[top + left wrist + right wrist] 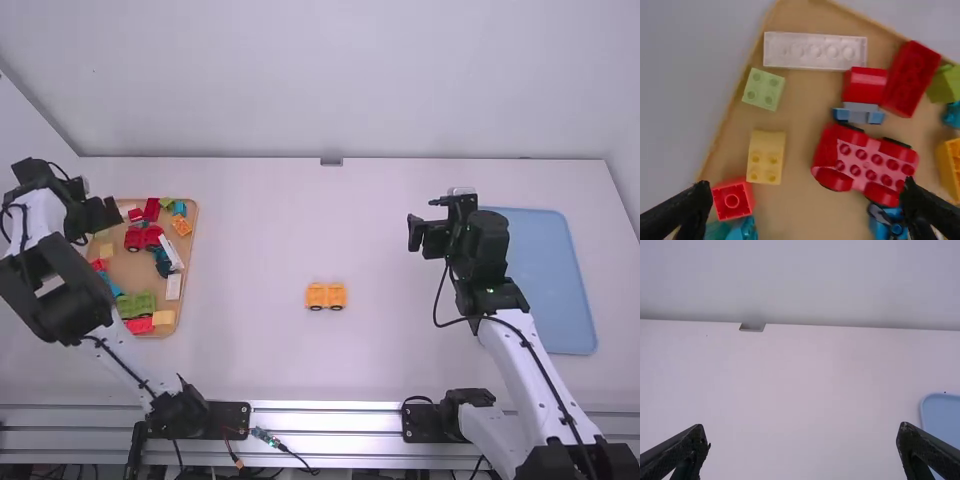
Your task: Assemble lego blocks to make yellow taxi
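Orange wheeled lego base (326, 296), mid-table, wheels may roll | yellow lego brick (766, 157), in tan tray (194, 232), left; likely light, stiff, slick; best gripped by side walls | left gripper (806, 187): over tray, spread, empty | right gripper (801, 428): right side, spread, empty

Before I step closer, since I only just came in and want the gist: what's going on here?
The left gripper hangs open and empty over a tan tray of toy blocks. On the white table sits a small yellow-orange wheeled build, perhaps the taxi's beginning. The right gripper, also open and empty, hangs near the blue tray.
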Available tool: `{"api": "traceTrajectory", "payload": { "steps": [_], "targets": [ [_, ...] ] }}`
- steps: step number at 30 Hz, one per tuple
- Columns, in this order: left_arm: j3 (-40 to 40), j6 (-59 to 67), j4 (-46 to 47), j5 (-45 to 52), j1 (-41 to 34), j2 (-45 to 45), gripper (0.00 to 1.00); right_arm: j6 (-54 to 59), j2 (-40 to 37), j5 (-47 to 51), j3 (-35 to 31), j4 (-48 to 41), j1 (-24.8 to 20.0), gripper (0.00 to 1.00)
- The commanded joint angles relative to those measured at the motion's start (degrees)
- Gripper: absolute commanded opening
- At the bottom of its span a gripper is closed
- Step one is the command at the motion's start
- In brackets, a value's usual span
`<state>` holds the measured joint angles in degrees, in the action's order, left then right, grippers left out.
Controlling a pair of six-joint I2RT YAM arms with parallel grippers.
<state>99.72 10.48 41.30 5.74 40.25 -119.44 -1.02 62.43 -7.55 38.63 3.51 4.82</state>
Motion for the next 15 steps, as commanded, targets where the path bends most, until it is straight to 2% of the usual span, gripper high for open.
{"api": "traceTrajectory", "payload": {
  "steps": [1, 5, 12, 15],
  "targets": [
    [2.5, 1.0, 0.4, -4.4, 0.3, -3.4, 0.91, 0.0, -1.0, -0.2, 2.2, 0.2, 0.1, 0.99],
    [2.8, 3.9, 0.0, -5.2, 0.3, -5.9, 0.88, 0.0, -1.0, -0.1, 2.2, 0.2, 0.0, 0.99],
    [1.6, 3.9, -2.2, -7.3, 1.2, -9.1, 0.77, 1.2, -1.0, -0.2, 2.2, -0.1, 0.1, 0.99],
    [0.1, 3.9, -4.2, -4.8, 2.3, -9.1, 0.75, 1.2, -1.0, -0.2, 2.2, -0.1, 0.1, 0.99]
  ]
}}
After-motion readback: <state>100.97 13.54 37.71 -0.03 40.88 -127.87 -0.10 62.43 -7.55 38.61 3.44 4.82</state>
